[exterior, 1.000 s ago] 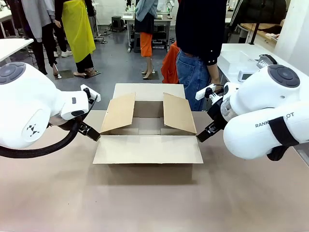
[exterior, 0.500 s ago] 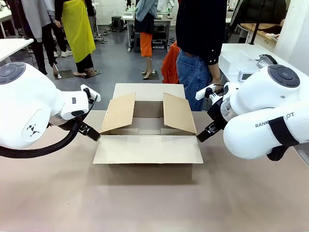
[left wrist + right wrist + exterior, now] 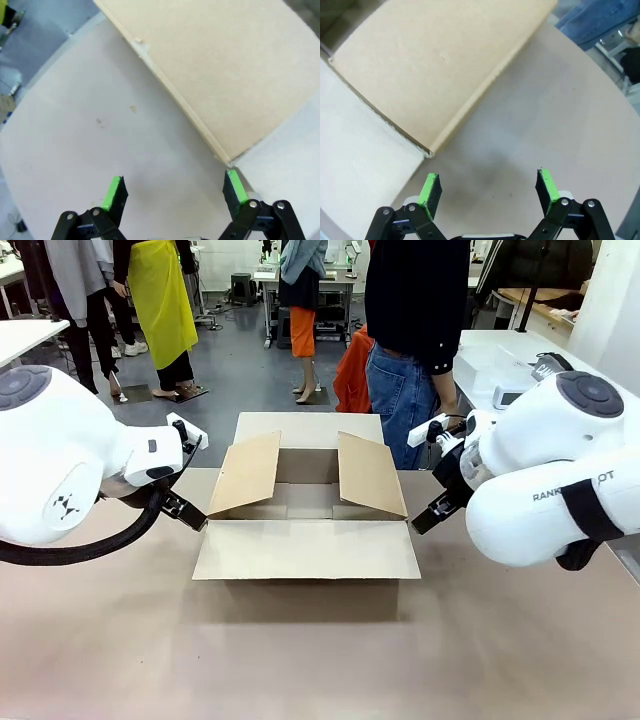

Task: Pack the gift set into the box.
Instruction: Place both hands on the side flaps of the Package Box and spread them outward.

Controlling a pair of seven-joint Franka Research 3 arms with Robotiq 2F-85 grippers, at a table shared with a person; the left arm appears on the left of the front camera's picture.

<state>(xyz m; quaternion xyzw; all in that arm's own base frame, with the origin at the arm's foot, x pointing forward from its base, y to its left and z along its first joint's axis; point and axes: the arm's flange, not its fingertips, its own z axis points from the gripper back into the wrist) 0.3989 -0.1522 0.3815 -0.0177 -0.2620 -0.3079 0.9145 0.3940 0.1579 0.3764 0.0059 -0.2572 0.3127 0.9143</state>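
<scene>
**Shared table (image 3: 320,670), front view:** brown cardboard box (image 3: 305,502) at ctr, open, w/ all four flaps spread. Near flap folded out flat toward robot's side. Far flap laid back toward person (image 3: 415,320), standing at far edge in dark top & blue jeans, just right of box. Left and right flaps raised at a slant over the opening.

**Grippers:** left gripper (image 3: 175,187) low over table, just off box's near-left corner. Right gripper (image 3: 487,185) just off near-right corner.

**Left wrist view:** jaws spread wide, green pads (image 3: 111,194) well apart, nothing held, bare tabletop btwn them. Corner where side flap meets near flap just beside one pad; contact impossible to judge.

**Right wrist view:** much the same. Jaws wide open, gripping nothing, tabletop btwn pads, flap junction just beside one pad. Blue jeans visible past table's far edge.

**Lettering:** on right arm (image 3: 560,490), black caps "RANK", then "OT" farther along, w/ middle letters covered by a black strap. On left arm (image 3: 60,470), a small black dot-pattern logo, no words. Dark tag on white device (image 3: 510,395) on side table at far right, print too small to read.
</scene>
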